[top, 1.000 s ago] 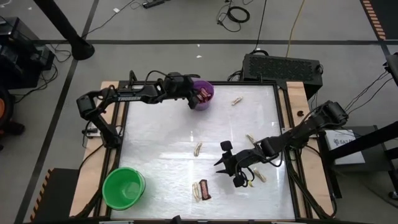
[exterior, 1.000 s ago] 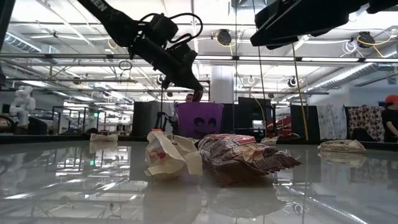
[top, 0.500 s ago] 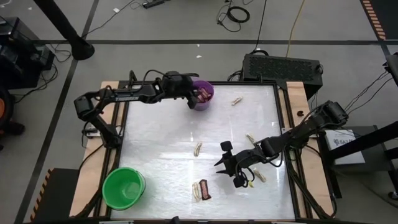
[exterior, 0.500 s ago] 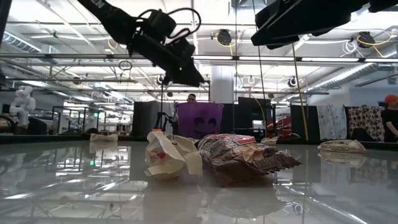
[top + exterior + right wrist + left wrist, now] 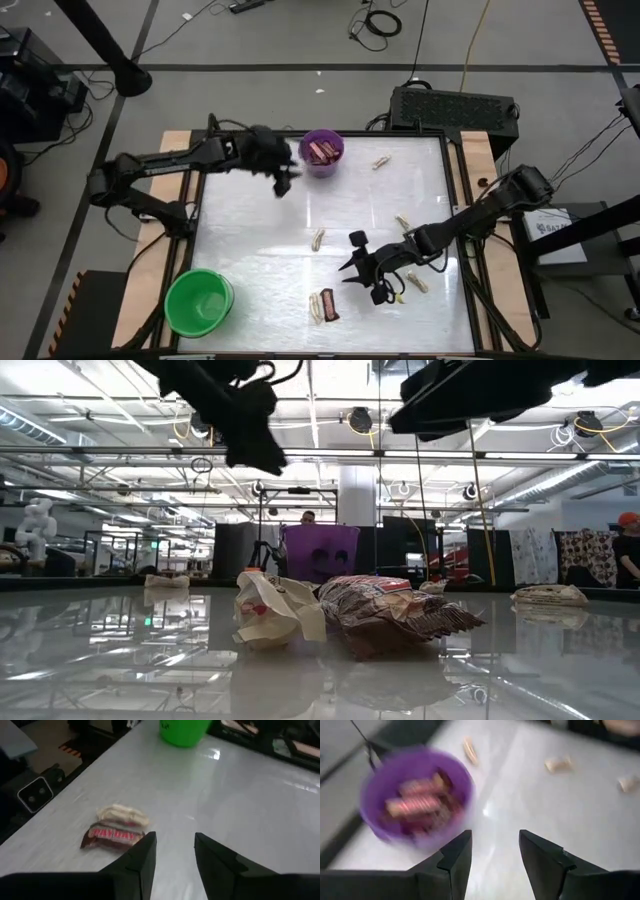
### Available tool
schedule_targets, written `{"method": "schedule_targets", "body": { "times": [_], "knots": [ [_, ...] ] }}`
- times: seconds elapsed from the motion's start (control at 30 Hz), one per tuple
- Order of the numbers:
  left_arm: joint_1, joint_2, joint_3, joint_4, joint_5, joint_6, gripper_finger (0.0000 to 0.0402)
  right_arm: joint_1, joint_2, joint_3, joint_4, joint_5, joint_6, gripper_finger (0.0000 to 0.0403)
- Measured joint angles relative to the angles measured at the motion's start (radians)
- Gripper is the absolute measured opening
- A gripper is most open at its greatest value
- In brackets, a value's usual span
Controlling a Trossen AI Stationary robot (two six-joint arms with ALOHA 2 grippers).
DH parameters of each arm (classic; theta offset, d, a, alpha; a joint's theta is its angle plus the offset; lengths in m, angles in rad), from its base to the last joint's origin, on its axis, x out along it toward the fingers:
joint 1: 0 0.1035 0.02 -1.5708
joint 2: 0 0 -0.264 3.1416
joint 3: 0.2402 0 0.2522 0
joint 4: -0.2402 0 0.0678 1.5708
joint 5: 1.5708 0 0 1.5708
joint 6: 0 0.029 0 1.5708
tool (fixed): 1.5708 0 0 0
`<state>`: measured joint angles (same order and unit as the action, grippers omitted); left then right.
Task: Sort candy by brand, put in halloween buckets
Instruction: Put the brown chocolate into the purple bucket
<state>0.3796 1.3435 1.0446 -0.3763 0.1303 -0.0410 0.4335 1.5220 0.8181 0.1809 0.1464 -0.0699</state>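
Across the white bench (image 5: 260, 240) both arms hang above the surface; green bucket (image 5: 199, 301) sits at the near left corner, purple bucket (image 5: 322, 152) at the far edge with maroon bars in it, so maroon probably goes there. Left gripper (image 5: 283, 180) hovers just beside the purple bucket, fingers (image 5: 455, 857) parted and empty; right gripper (image 5: 362, 272) hovers mid-bench, fingers (image 5: 142, 855) apart, empty, aimed at the maroon bar (image 5: 111, 837) touching a cream candy (image 5: 122, 813). Other cream pieces (image 5: 318, 239) lie scattered, unsorted.
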Motion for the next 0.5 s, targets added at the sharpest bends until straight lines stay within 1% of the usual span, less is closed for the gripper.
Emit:
{"method": "schedule_targets", "body": {
  "times": [0.13, 0.23, 0.27, 0.33, 0.4, 0.5],
  "knots": [
    [-0.132, -0.023, -0.06, -0.057, 0.0, -0.001, 0.0171, 0.001, 0.096, 0.001, 0.123, -0.106, -0.051, 0.0128],
    [-0.236, -0.023, -0.112, -0.031, -0.001, 0.023, 0.0171, 0.01, 0.17, 0.008, 0.194, -0.173, -0.092, 0.0128],
    [-0.267, -0.023, -0.132, -0.013, -0.008, 0.041, 0.0171, 0.016, 0.196, 0.022, 0.202, -0.18, -0.106, 0.0128],
    [-0.327, -0.023, -0.183, 0.052, -0.012, 0.056, 0.0171, 0.034, 0.245, 0.053, 0.201, -0.179, -0.131, 0.0128],
    [-0.377, -0.022, -0.239, 0.152, -0.013, 0.052, 0.0171, 0.052, 0.293, 0.093, 0.182, -0.179, -0.143, 0.0128],
    [-0.444, -0.022, -0.321, 0.315, -0.051, 0.027, 0.0171, 0.081, 0.351, 0.167, 0.109, -0.178, -0.151, 0.0128]
  ]
}}
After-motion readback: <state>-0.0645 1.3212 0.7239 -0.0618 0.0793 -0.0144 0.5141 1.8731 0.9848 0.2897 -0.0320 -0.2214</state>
